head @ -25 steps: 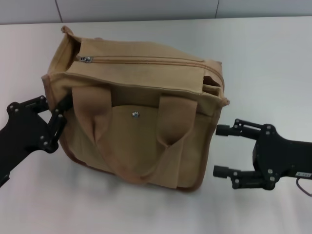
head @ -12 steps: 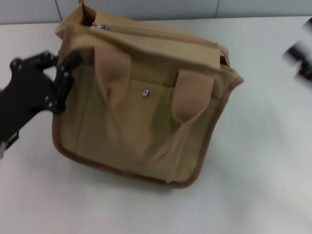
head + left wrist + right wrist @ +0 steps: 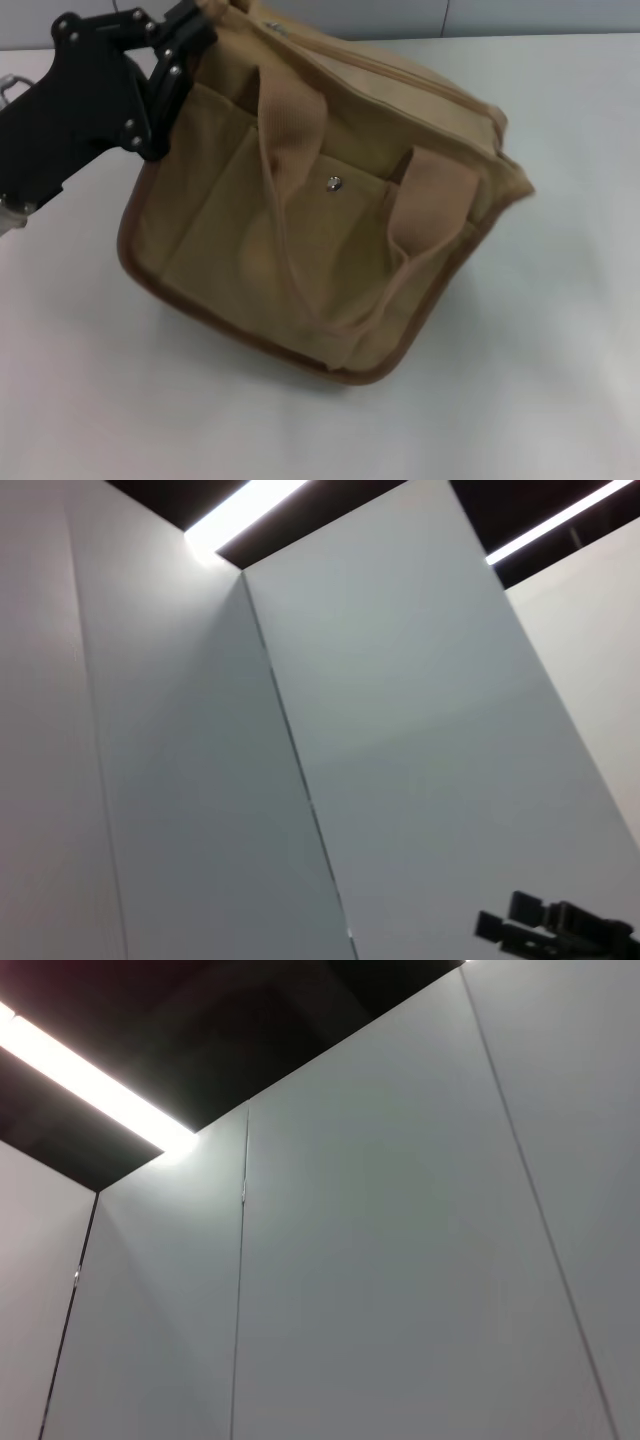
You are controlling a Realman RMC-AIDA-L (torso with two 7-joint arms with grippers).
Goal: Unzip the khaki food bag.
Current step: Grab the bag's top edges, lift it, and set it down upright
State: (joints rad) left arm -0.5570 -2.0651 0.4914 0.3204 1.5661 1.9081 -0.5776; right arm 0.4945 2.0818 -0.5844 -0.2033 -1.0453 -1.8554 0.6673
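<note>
So the white table [image 3: 560, 150] fills most of the head view, with lots of bare room to the right and in front. The khaki food bag [image 3: 330, 210] sits tilted near the left-centre, its front pocket snap [image 3: 334, 183] facing up, and the top looks zipped, so I can't see inside. The left gripper [image 3: 185, 40] is clamped on the bag's upper left corner. The right one's out of sight.

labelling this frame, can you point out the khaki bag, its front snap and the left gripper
khaki food bag [image 3: 250, 250], head view, front panel
metal snap [image 3: 335, 183], head view, centre of stud
left gripper [image 3: 185, 35], head view, fingertips at the bag's upper corner
</note>
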